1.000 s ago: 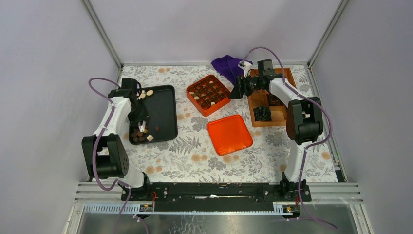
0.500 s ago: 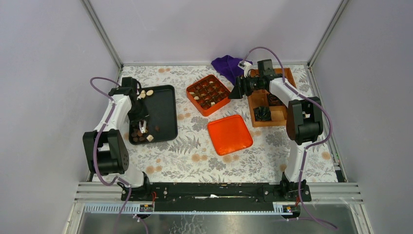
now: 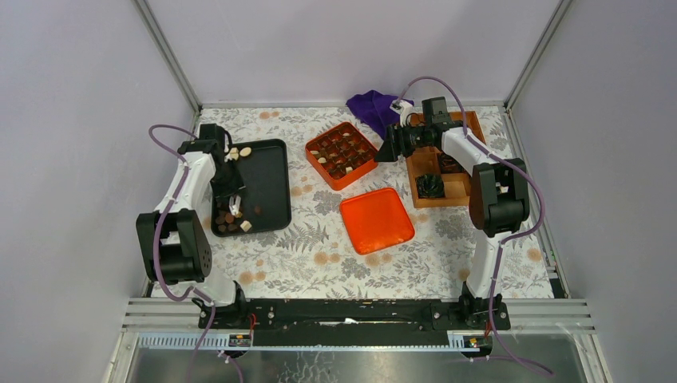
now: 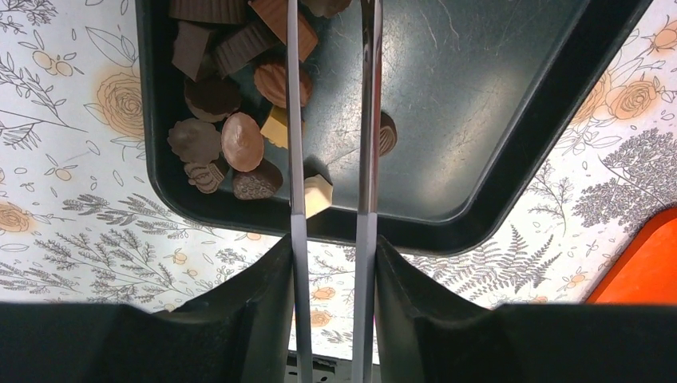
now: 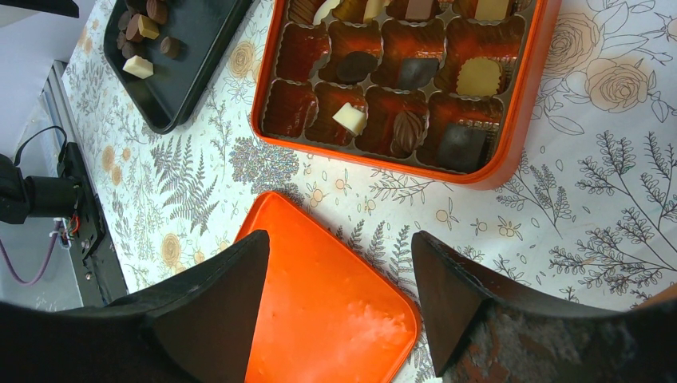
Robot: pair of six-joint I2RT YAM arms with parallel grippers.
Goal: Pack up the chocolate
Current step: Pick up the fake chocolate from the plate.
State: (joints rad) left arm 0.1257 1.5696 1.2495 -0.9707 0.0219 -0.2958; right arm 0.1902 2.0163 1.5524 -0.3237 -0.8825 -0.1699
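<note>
Down in the corner of the shallow black plastic tray (image 4: 495, 191) is where most of the chocolate (image 4: 239, 144) sits, a heap of small dark, milk-brown and cream pieces, plus a fair few already in the cells of the square orange divided box (image 5: 515, 152). Left gripper (image 4: 330, 48) hangs right over that heap, its two thin blades spread with a clear gap and nothing nipped that I can see, a little cream-white cube (image 4: 318, 194) lying in the gap against the left blade. Looks like it's picking one, so I'd centre the blades on a single loose piece, go straight down and squeeze gently so it doesn't skid or drag a neighbour along. Right gripper (image 5: 339, 243) hovers spread wide and empty between the box and the wooden organizer. Versus a second back: left arm has shuffled a touch over the tray, right arm, box and lid haven't budged
</note>
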